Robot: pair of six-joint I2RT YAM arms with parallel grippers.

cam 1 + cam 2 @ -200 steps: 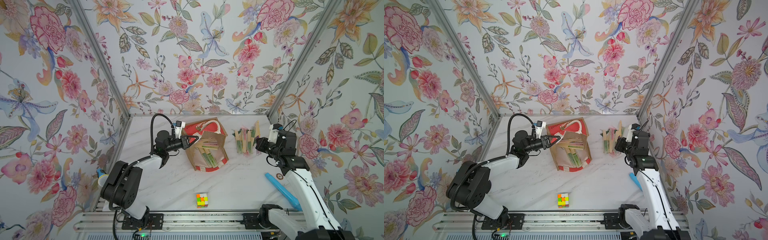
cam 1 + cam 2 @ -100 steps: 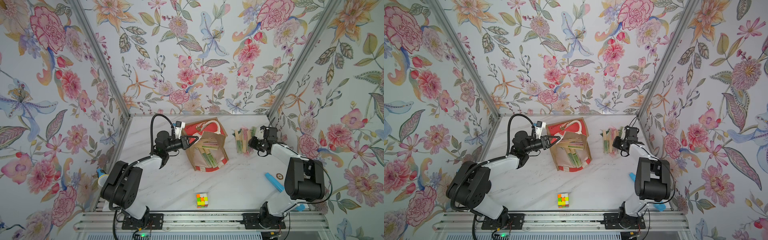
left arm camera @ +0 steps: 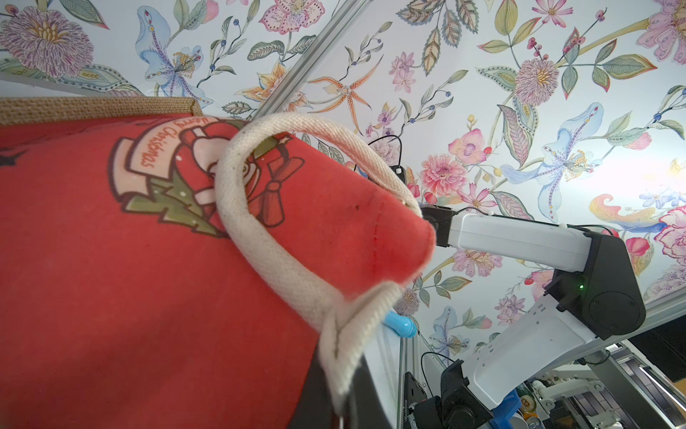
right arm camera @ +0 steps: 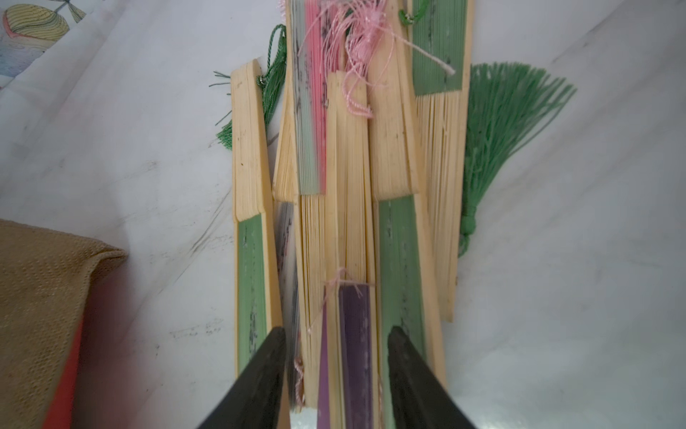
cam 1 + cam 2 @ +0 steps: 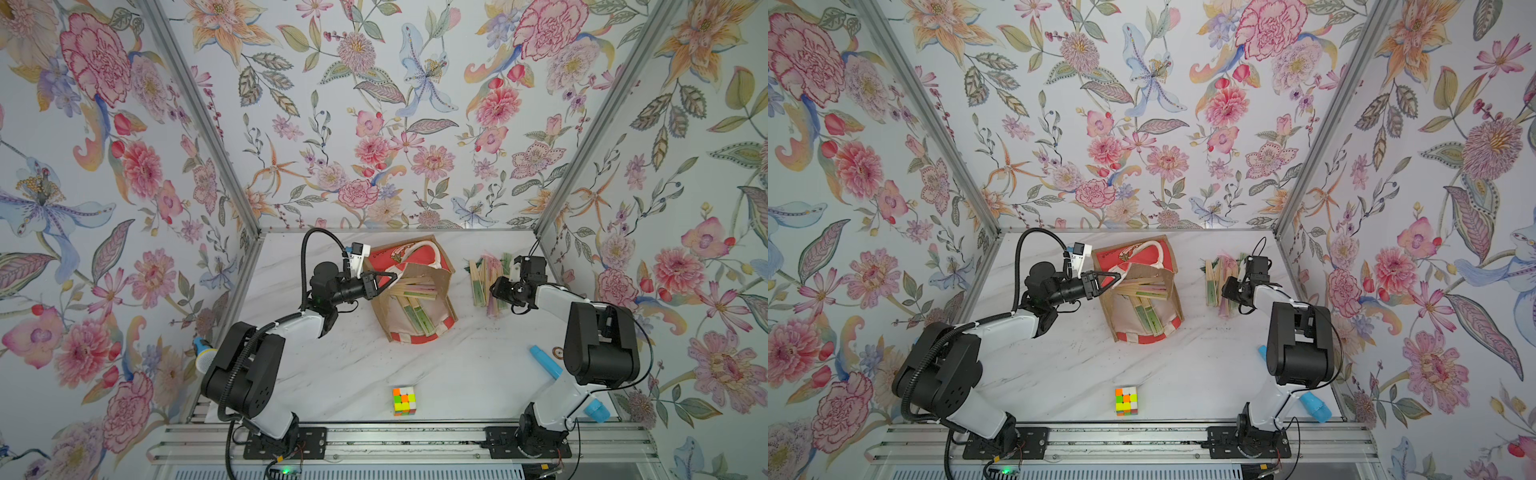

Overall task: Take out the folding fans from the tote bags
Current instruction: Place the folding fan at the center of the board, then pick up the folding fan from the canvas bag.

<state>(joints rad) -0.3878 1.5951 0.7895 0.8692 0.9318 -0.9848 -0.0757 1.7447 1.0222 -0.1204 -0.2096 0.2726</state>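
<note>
Straddling the purple folding fan [image 4: 356,315], the right gripper [image 4: 337,334] stands with jaws apart, gripping nothing. That fan lies atop the pile of fans [image 5: 486,278] on the marble table [image 5: 353,374], just beside the tote bag [image 5: 419,257].

Risk: pink tassel threads [image 4: 356,48] or a fan edge catch a finger on lift-off and scatter the pile.

The left gripper [image 5: 390,276] is clamped on the bag's white handle [image 3: 260,237]. A slip would let the mouth sag over the fans inside [image 5: 417,318].

Right elbow raised, forearm sloping down, wrist pitched down. Left arm stretched sideways toward the bag.
</note>
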